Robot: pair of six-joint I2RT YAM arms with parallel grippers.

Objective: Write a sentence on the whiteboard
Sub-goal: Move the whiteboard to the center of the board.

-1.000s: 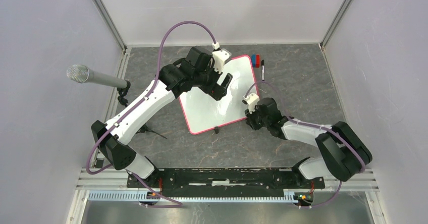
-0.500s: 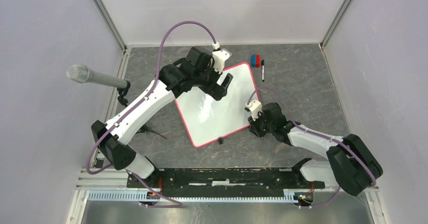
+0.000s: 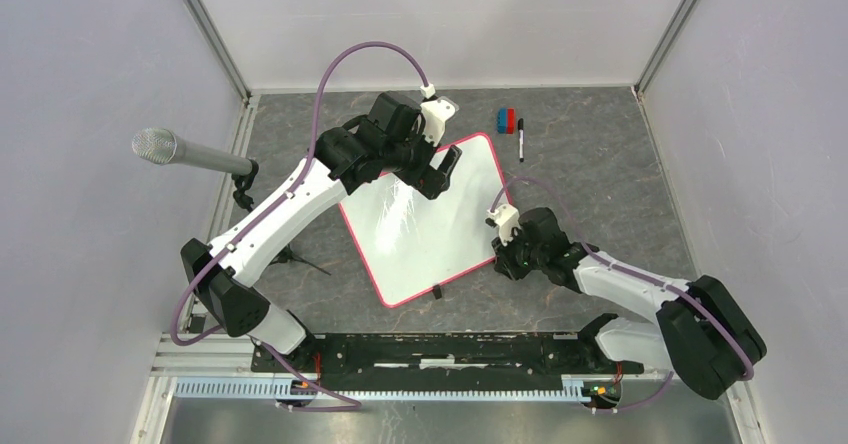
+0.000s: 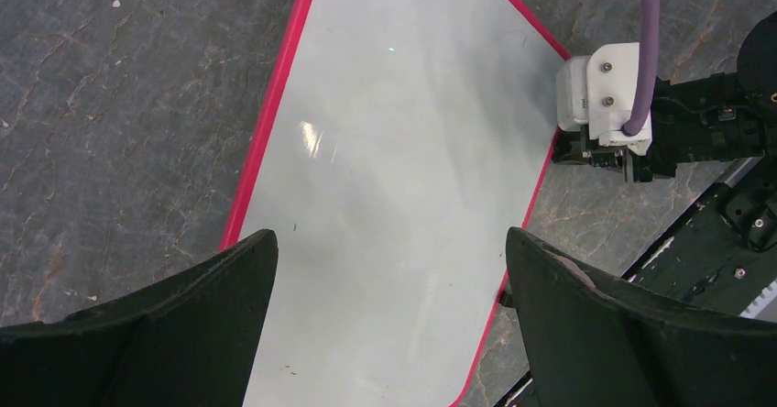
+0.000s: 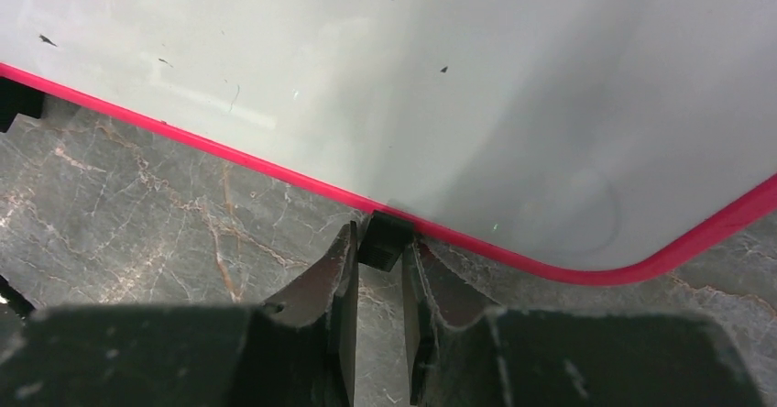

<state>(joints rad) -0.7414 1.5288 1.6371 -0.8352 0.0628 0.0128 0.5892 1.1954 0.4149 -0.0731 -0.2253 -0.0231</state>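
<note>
On the grey marbled table, the blank whiteboard is laid askew, a black clip on its rim pinched by the right gripper, probably for repositioning, while the left gripper is held wide above it and the marker is left unclaimed.

Glossy white rectangular whiteboard with rounded corners and thin red-pink rim. Lying flat about mid-table, turned diagonal to table edges. Small black clips on long edge facing near-right corner. Surface plain, few tiny dark specks.
</note>
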